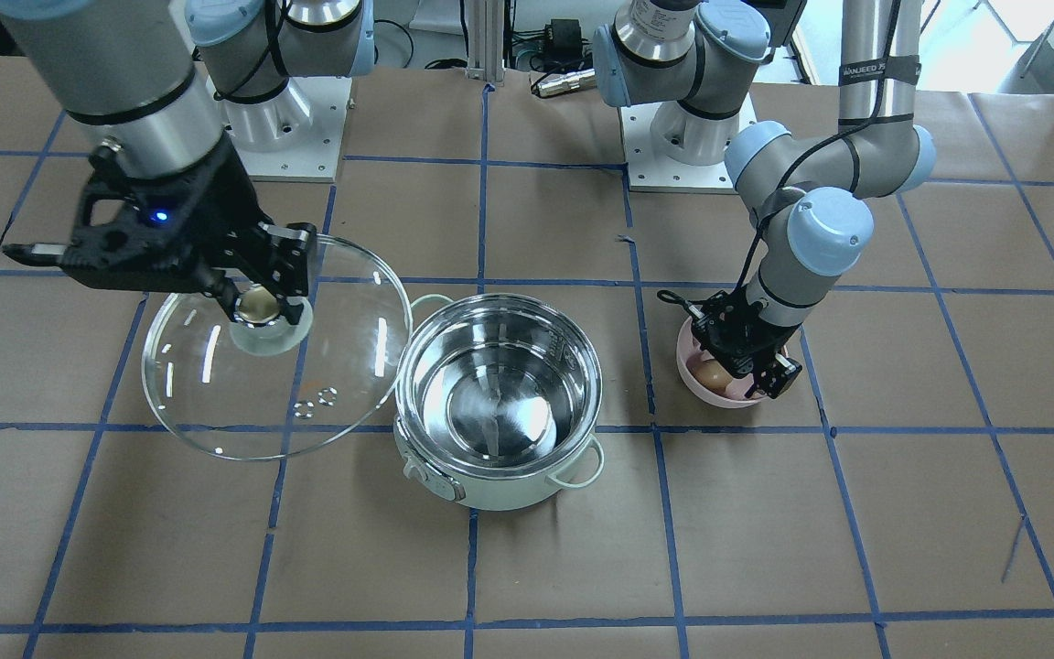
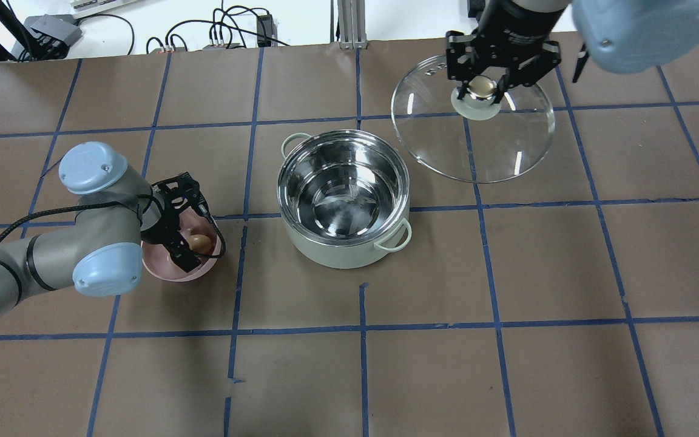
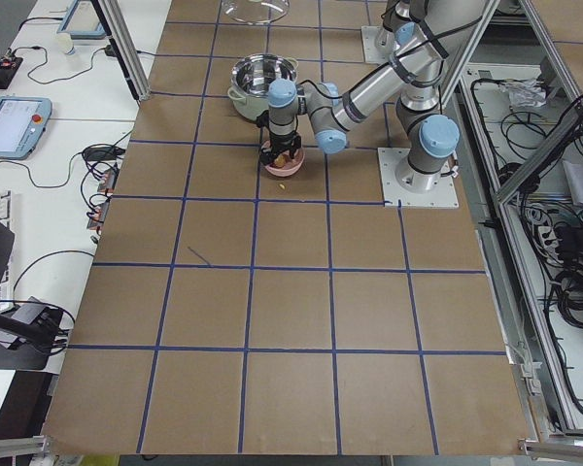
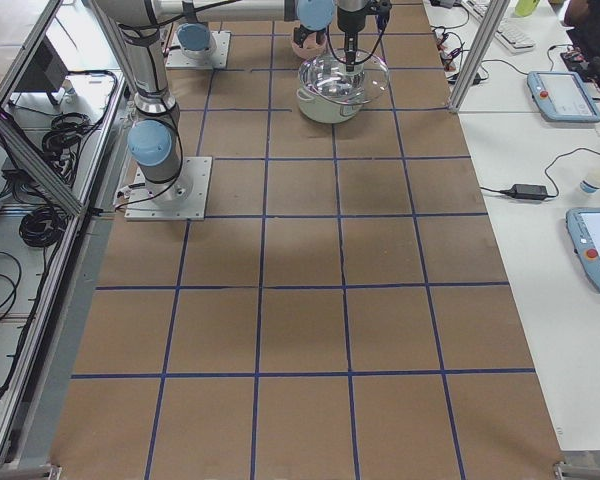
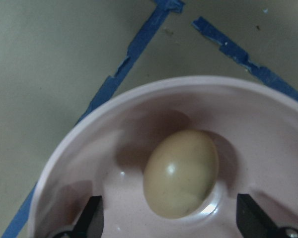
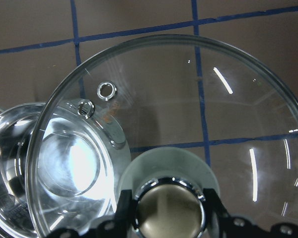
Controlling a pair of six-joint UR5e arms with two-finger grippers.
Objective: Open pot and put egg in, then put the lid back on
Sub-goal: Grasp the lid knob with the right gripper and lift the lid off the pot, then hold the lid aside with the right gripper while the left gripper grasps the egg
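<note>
The mint-green pot (image 2: 343, 197) stands open mid-table, its steel inner empty; it also shows in the front view (image 1: 498, 398). My right gripper (image 2: 482, 90) is shut on the metallic knob of the clear glass lid (image 2: 495, 145) and holds it in the air beside the pot, as the front view (image 1: 243, 384) and right wrist view (image 6: 188, 119) show. The brown egg (image 5: 181, 172) lies in a pink bowl (image 5: 139, 114). My left gripper (image 2: 187, 238) is open, lowered into the bowl with its fingers (image 5: 92, 218) on either side of the egg (image 2: 200, 243).
The pink bowl (image 1: 710, 389) sits on the brown paper table with blue tape lines, on the pot's left-arm side. Both arm bases (image 1: 682, 137) stand at the robot's edge. Monitors, pendants and cables lie off the table in the side views.
</note>
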